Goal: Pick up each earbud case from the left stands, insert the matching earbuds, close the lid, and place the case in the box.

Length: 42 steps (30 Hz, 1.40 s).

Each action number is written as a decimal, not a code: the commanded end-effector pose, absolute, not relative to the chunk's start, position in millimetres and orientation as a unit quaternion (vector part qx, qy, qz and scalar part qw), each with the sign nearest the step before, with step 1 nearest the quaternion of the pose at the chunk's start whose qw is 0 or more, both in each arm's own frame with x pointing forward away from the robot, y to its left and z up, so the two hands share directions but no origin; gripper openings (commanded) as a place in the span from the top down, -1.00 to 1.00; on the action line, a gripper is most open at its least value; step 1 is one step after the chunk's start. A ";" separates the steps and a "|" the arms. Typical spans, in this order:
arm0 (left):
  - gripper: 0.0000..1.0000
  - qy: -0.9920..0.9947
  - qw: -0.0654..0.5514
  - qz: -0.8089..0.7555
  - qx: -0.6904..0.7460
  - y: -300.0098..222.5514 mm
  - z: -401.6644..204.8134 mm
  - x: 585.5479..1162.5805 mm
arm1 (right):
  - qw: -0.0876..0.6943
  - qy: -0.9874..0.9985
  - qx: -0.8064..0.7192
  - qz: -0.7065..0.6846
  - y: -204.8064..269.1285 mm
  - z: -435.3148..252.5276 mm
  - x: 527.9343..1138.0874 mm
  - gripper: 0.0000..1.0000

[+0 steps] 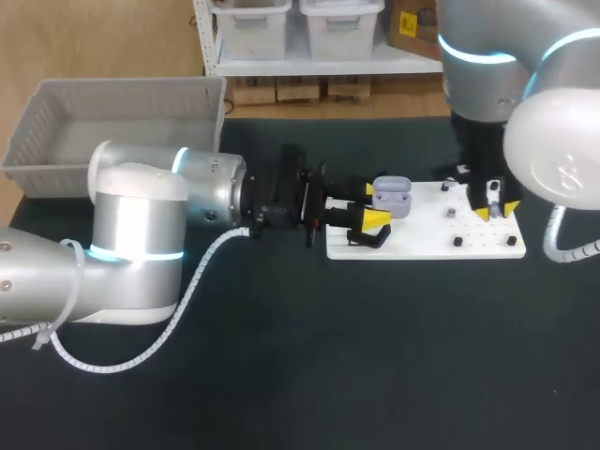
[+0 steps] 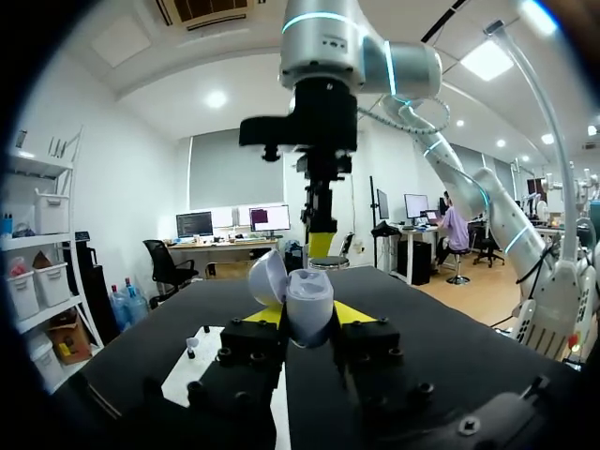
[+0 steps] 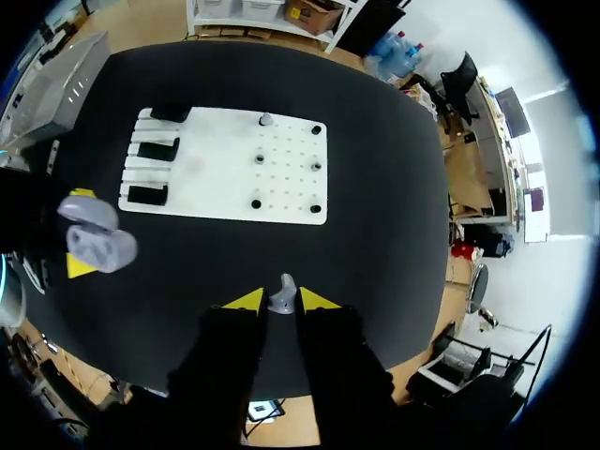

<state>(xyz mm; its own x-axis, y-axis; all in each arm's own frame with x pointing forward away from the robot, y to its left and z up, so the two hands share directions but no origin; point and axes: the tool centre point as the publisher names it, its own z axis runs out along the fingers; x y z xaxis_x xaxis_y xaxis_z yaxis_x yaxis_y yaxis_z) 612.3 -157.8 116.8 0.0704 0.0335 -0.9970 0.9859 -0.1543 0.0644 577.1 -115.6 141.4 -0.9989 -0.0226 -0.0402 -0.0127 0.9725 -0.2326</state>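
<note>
Earbud case [image 1: 392,197], lavender, with lid [image 2: 266,275] open, held from two sides between the yellow fingertips [image 2: 352,312] of the left gripper [image 2: 308,317], above the left part of the white board [image 1: 422,246]. Right gripper [image 3: 281,300] above the board's right edge, fingers [image 3: 317,299] almost together, pinching a small grey earbud [image 3: 283,289]. Black stands [image 3: 155,148] along the board's left edge. Grey box [image 1: 56,131] at the table's [image 1: 375,375] far left corner.

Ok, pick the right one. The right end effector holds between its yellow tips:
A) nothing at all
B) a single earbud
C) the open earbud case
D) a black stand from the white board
B: in the right wrist view a small grey earbud sits pinched between the yellow tips of the right end effector, while the open case is in the left end effector.
</note>
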 end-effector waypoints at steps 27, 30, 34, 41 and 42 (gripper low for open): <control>1.00 0.445 0.472 -0.513 0.563 -175.0 109.2 621.0 | -0.001 0.992 0.087 -0.086 -82.1 164.2 576.9 1.00; 1.00 0.445 0.472 -0.513 0.563 -175.0 109.2 621.0 | -0.001 0.992 0.087 -0.086 -82.1 164.2 576.9 1.00; 1.00 0.445 0.472 -0.513 0.563 -175.0 109.2 621.0 | -0.001 0.992 0.087 -0.086 -82.1 164.2 576.9 1.00; 1.00 0.445 0.472 -0.513 0.563 -175.0 109.2 621.0 | 0.013 0.993 0.099 -0.063 -70.3 172.0 577.0 1.00; 1.00 0.445 0.472 -0.513 0.563 -175.0 109.2 621.0 | 0.020 0.992 0.106 -0.058 -66.8 175.6 577.0 1.00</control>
